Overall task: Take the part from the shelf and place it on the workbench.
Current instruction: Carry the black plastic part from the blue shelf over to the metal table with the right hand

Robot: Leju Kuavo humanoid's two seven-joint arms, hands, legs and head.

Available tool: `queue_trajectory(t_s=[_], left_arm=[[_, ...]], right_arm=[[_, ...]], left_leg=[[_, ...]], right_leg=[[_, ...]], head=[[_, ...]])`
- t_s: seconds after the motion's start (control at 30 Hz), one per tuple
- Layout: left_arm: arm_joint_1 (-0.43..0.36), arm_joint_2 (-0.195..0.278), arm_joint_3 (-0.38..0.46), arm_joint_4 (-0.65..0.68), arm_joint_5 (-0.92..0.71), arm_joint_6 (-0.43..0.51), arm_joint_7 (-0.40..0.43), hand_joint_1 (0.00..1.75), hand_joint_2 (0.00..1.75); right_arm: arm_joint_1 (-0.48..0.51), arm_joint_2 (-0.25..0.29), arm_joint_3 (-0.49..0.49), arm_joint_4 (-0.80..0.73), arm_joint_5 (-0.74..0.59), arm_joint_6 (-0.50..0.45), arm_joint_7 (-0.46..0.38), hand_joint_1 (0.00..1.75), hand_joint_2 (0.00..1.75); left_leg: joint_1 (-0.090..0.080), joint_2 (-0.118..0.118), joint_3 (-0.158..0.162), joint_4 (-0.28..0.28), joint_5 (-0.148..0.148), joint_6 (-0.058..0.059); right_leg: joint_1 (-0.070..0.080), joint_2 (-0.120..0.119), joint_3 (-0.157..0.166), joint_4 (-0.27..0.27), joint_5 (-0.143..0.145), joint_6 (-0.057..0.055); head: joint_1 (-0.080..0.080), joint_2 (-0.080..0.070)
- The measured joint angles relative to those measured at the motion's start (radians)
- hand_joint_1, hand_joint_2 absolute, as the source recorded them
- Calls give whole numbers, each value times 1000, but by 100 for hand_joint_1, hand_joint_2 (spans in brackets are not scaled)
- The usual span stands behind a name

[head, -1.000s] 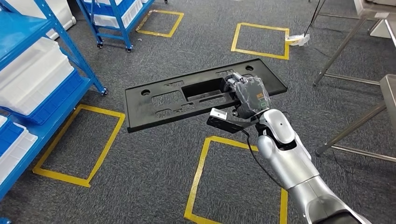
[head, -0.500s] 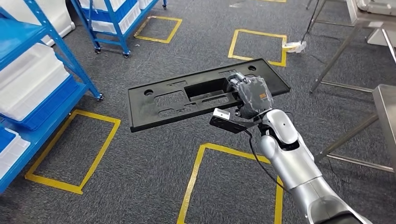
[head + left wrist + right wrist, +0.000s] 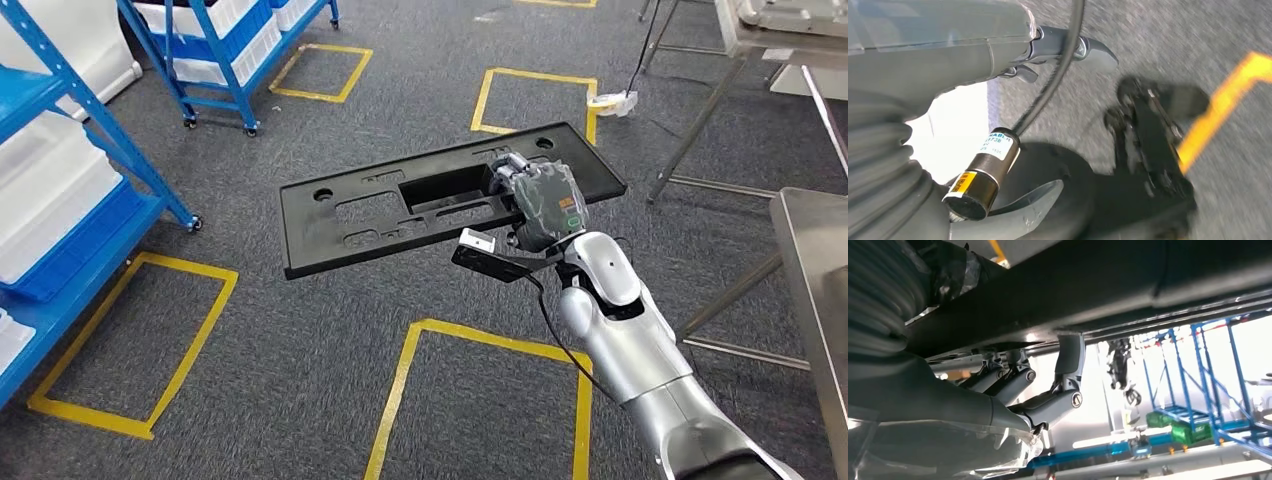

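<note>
item: long black part (image 3: 400,205) (flat, with cutouts), held level above the grey carpet (image 3: 300,350) by the right hand (image 3: 540,205), fingers clamped on its right end; left hand is open and empty.

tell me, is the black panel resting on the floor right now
No, the right hand holds the black panel up in the air above the carpet.

Dark grey carpet floor (image 3: 300,330) marked with yellow tape rectangles (image 3: 130,340); blue wheeled shelving racks (image 3: 90,140) stacked with white bins (image 3: 45,190) line one side, while metal-legged steel tables (image 3: 810,250) stand opposite under even indoor light
</note>
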State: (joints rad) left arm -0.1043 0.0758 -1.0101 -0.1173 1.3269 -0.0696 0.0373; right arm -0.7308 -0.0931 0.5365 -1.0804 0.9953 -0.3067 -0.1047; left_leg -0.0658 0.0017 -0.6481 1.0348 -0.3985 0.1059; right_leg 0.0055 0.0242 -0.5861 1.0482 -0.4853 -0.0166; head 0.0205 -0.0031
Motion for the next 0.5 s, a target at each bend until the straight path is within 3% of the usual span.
queue_trajectory(t_s=[0.1, 0.17, 0.27, 0.3, 0.33, 0.4, 0.43, 0.47, 0.5], left_arm=[[-3, 0, 0, 0, 0, 0, 0, 0, 175], [0, -3, 0, 0, 0, 0, 0, 0, 175], [-1, -7, 0, 0, 0, -1, 0, 0, 175], [-1, -9, 0, 0, 1, -1, 0, 0, 175], [0, -11, 0, 0, 1, -1, 0, 0, 175], [1, -14, 0, 0, 2, -2, 0, 0, 175], [1, -13, 0, 0, 2, -2, 0, 0, 175], [0, -12, 0, 0, 2, -2, 0, 0, 175], [-2, -11, 0, 0, 3, -2, 0, 0, 175]], right_arm=[[5, 0, 0, 0, 0, 0, 0, 175, 175], [0, 0, 0, 0, 0, 0, 0, 175, 175], [-5, 0, -1, 1, -1, 0, 0, 175, 175], [-3, 0, -1, 2, -1, 0, 0, 175, 175], [-1, 0, -1, 3, -1, 0, 0, 175, 175], [-1, 0, -1, 5, -1, 1, 0, 175, 175], [-2, -1, -1, 6, -1, 1, 0, 175, 175], [-3, -2, -1, 7, -1, 2, 0, 175, 175], [-3, -2, -1, 8, -1, 3, 0, 175, 175]], left_leg=[[4, 1, 51, -81, 5, 11], [16, 4, 87, -114, 13, 9], [32, 5, 104, -117, 0, -15], [39, 5, 105, -110, -9, -27], [48, 4, 107, -100, -19, -39], [66, 5, 110, -71, -47, -64], [73, 5, 110, -55, -61, -76], [76, 4, 106, -40, -72, -86], [77, 4, 101, -29, -81, -95]], right_leg=[[-2, -3, 17, -21, 19, 9], [-1, -7, 7, 13, -2, 17], [-16, -10, -98, 178, -67, 45], [-23, -11, -128, 212, -70, 55], [-31, -13, -141, 210, -51, 66], [-47, -19, -114, 108, 31, 91], [-49, -19, -99, 57, 58, 100], [-49, -21, -89, 22, 69, 98], [-46, -19, -89, 13, 66, 86]], head=[[-2, 0], [-1, 0], [-1, 0], [-1, 0], [-1, 0], [-1, 0], [2, 0], [5, 0], [5, 0]])
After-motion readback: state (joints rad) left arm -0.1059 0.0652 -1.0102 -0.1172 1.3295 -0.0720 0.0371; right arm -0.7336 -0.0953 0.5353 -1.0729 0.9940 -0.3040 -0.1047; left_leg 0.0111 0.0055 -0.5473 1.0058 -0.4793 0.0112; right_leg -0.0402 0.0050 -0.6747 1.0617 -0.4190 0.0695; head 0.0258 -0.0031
